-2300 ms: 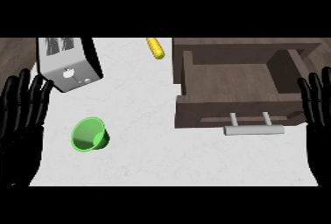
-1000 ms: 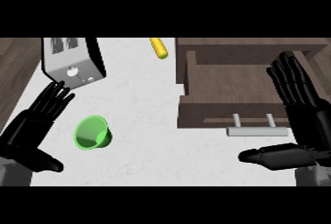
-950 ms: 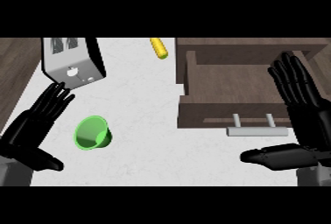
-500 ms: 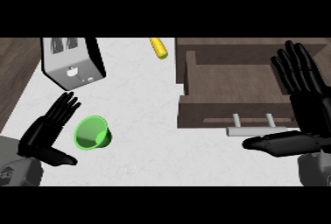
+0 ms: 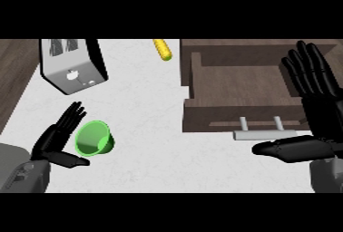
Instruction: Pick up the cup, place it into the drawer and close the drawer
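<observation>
A green cup (image 5: 94, 138) stands upright on the white counter at the lower left, its mouth facing up. My left hand is open, fingers straight, right beside the cup's rim with the thumb below it. The brown drawer (image 5: 244, 112) stands pulled open at the upper right, with a grey handle (image 5: 263, 133) on its front. My right hand (image 5: 315, 106) is open and upright over the drawer's right side, its thumb stretching left just under the handle.
A silver toaster (image 5: 72, 63) stands at the upper left. A yellow object (image 5: 162, 49) lies at the counter's far edge. Dark wood floor (image 5: 15, 81) shows left of the counter's left edge.
My left hand has moved right and down, closing in on the cup's mouth. My right hand has barely moved beside the drawer. The cup and drawer have not moved.
</observation>
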{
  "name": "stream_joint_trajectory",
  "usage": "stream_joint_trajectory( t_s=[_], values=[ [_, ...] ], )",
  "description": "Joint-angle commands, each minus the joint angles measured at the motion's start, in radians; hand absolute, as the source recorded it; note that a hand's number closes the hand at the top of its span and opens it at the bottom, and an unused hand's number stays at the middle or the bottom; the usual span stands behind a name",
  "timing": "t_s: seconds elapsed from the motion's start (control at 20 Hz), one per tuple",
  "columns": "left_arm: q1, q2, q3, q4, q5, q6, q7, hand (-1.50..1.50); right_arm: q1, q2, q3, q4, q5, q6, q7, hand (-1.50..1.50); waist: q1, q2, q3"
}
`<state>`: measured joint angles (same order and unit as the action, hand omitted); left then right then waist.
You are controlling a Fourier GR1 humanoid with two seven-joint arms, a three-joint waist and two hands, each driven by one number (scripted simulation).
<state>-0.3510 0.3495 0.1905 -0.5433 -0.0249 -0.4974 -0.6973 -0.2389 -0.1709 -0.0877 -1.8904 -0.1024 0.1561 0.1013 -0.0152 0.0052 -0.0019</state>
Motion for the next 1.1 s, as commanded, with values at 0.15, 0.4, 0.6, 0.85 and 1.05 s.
stream_joint_trajectory(
  t_s=[0.15,0.4,0.6,0.85,1.05],
  values=[
    [-0.042,-0.016,-0.022,0.228,-0.076,-0.001,-0.260,-1.50,-0.012,-0.024,-0.036,0.040,-0.030,0.035,-0.030,-1.50,-0.006,0.003,-0.001],
    [-0.106,-0.053,-0.009,0.279,-0.067,0.035,-0.279,-1.50,-0.015,0.000,-0.001,0.027,-0.017,0.026,-0.023,-1.50,-0.020,0.009,-0.003],
    [-0.100,-0.003,-0.016,0.300,-0.076,-0.026,-0.328,-1.50,-0.054,-0.027,-0.017,0.045,-0.011,0.024,0.016,-1.50,-0.013,0.007,-0.003],
    [-0.123,-0.013,-0.017,0.332,-0.086,0.012,-0.350,-1.50,-0.046,-0.039,-0.059,0.036,-0.056,0.041,-0.002,-1.50,-0.023,0.010,-0.004],
    [-0.154,-0.073,-0.034,0.335,-0.100,0.036,-0.346,-1.50,-0.085,-0.034,-0.028,0.060,-0.018,0.026,0.020,-1.50,-0.017,0.010,-0.003]
  ],
)
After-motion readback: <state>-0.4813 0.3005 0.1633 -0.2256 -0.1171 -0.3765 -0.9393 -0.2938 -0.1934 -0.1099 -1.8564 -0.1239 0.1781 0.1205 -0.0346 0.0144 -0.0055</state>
